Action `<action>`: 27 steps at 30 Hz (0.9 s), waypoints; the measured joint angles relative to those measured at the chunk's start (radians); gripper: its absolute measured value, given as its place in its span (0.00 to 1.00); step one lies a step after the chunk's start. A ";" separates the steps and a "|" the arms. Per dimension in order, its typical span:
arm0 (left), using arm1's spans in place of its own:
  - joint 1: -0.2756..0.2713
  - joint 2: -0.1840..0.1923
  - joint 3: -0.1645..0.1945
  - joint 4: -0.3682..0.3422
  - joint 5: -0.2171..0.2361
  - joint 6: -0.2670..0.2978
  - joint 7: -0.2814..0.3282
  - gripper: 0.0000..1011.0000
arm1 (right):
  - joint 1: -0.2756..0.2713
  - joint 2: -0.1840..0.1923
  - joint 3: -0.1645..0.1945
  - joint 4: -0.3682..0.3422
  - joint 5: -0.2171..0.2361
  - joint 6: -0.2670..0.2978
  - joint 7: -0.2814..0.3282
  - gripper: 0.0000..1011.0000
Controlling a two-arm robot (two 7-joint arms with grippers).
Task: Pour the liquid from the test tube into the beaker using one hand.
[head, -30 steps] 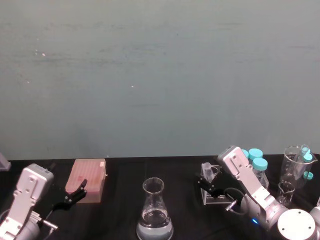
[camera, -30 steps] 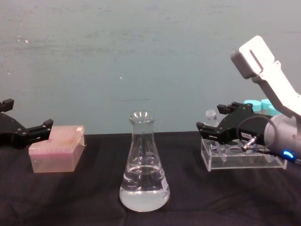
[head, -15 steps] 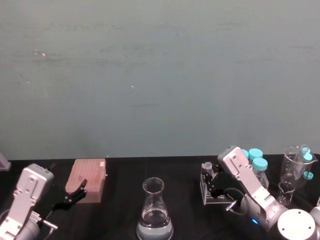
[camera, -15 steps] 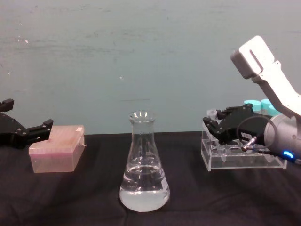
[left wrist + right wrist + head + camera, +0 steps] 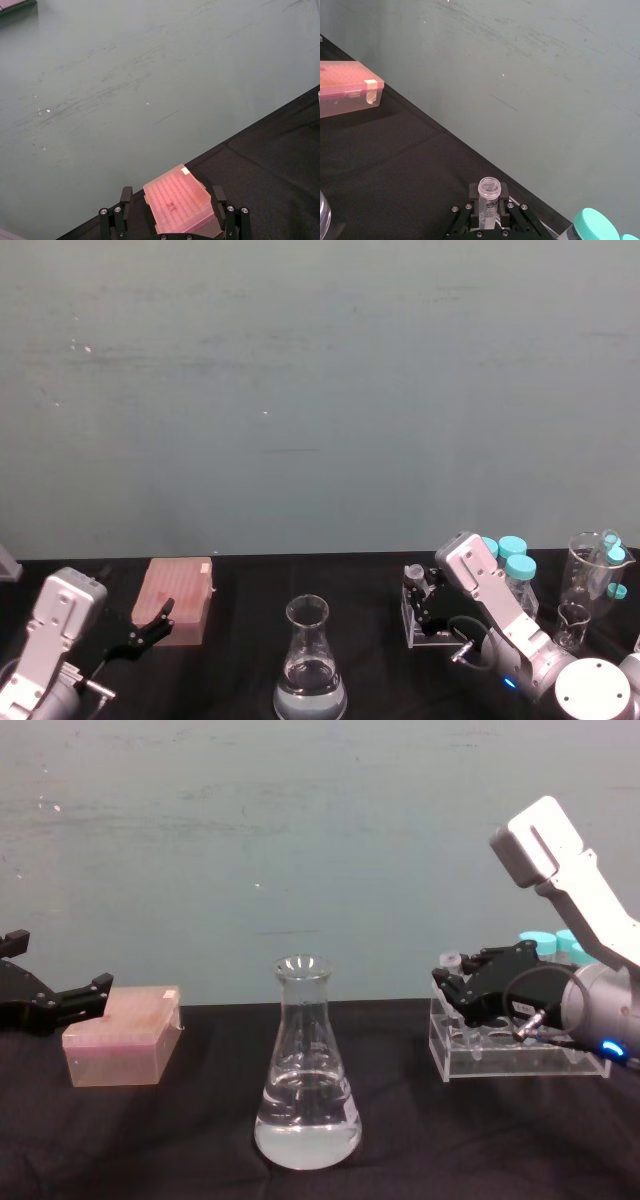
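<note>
A scuffed, pale teal wall (image 5: pixel 300 390) rises behind a table (image 5: pixel 150 1140) draped in black cloth.

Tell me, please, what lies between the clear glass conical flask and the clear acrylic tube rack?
Chest view: only bare black tablecloth between flask and rack. Right gripper grips the clear test tube there; left gripper idles by the pink box.

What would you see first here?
The big glass beaker stands mid-table, partly full of clear liquid. At the right, the right tool grips a small test tube standing in a clear rack. The left tool hangs open beside a pink box.
</note>
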 joint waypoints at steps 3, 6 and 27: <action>0.000 0.000 0.000 0.000 0.000 0.000 0.000 0.99 | 0.000 0.000 0.001 0.000 0.000 0.000 0.000 0.21; 0.000 0.000 0.000 0.000 0.000 0.000 0.000 0.99 | -0.007 -0.001 0.011 -0.006 -0.002 0.000 0.006 0.21; 0.000 0.000 0.000 0.000 0.000 0.000 0.000 0.99 | -0.040 -0.019 0.068 -0.047 -0.015 -0.018 0.052 0.21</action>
